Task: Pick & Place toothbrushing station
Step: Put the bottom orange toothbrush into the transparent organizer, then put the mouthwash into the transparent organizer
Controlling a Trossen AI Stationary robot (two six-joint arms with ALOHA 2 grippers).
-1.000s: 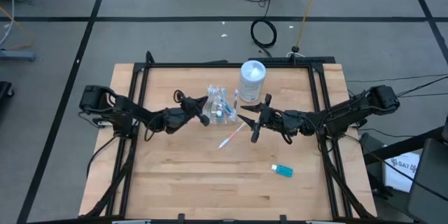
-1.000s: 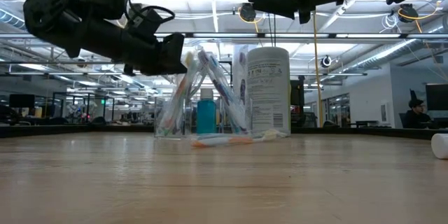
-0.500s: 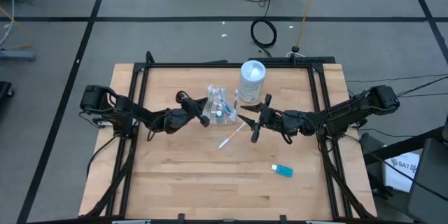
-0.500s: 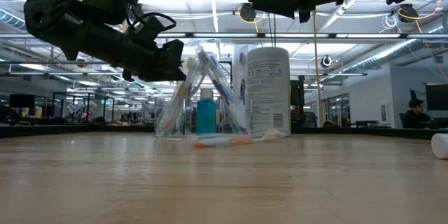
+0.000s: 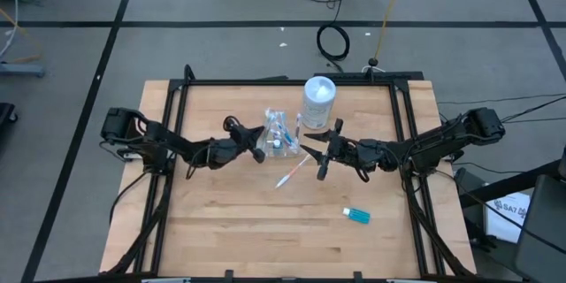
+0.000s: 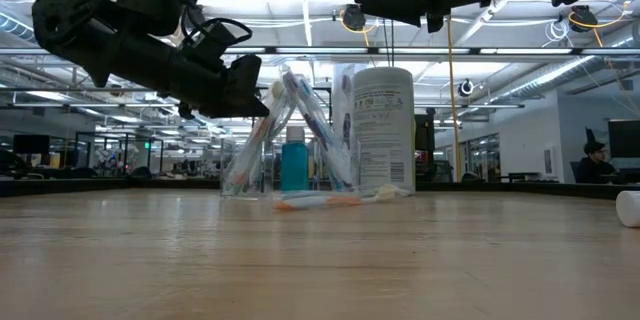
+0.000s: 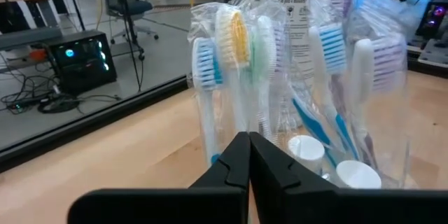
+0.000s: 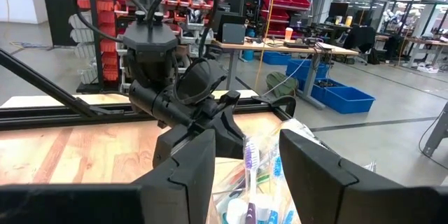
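A small clear cup (image 5: pixel 279 133) stands upright on the table, holding several wrapped toothbrushes (image 7: pixel 238 49) and a blue tube (image 6: pixel 294 160). One loose toothbrush (image 5: pixel 290 174) lies flat on the wood just in front of the cup. Another blue tube (image 5: pixel 356 216) lies toward the near right. My left gripper (image 7: pixel 249 143) is shut, with its tip right at the wrapped brushes on the cup's left side. My right gripper (image 8: pixel 246 175) hangs open above the table on the cup's right side, pointing level toward it and holding nothing. My left gripper has its shut fingertips (image 7: pixel 238 155) against or just short of the wrapped brushes' shafts (image 7: pixel 210 129), coming nearly level from the table's left. I cannot tell whether it touches the wrapping or has any of it between its fingers.
A tall white canister (image 5: pixel 319 99) stands right behind the cup, toward the far edge. A black frame (image 5: pixel 265 81) runs along the table's far edge and sides. Bare wood (image 5: pixel 230 221) fills the near half.
My left gripper has tipped slightly downward, its tip staying by the brush heads in the cup. The cup and brushes have kept their place.
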